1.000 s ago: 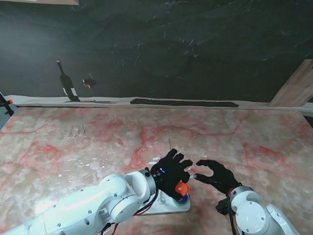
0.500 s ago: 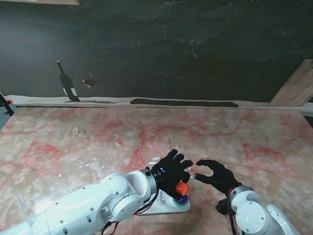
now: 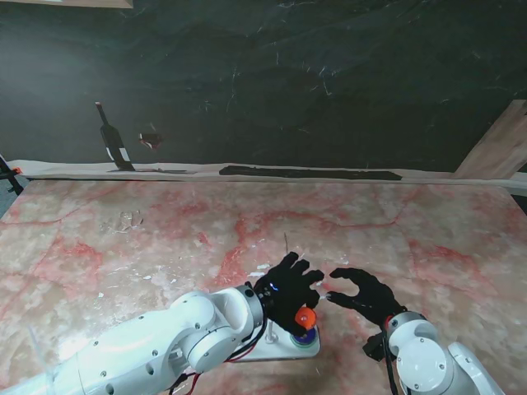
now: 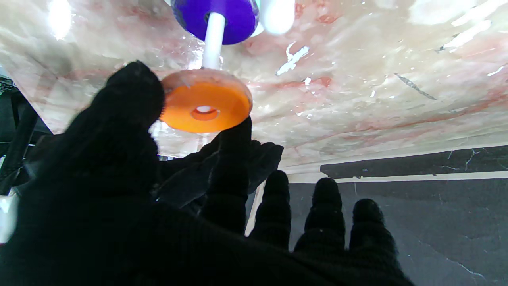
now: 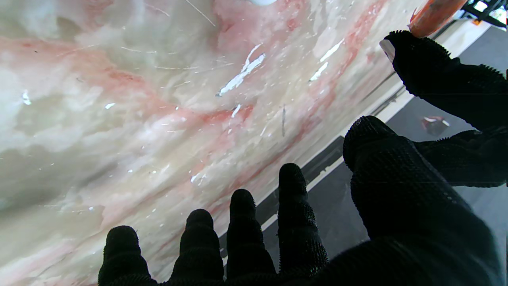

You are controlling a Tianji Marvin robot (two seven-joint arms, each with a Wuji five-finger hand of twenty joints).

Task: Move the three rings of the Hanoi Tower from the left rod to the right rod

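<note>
Orange ring (image 4: 205, 105) sits low in the stand frame, pinched between thumb and forefinger of our left hand (image 3: 287, 290), threaded on a white rod (image 4: 213, 37) over the purple ring (image 4: 216, 16) on the white base (image 3: 276, 346). Our right hand (image 3: 363, 294) hovers just beside it, fingers spread, holding nothing, above the pink marble counter (image 3: 428, 239). We read no lettering anywhere.

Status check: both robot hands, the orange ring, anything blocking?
Left robot hand pinching orange ring above rod with purple ring. Right robot hand open, alongside. No obstruction seen.
</note>
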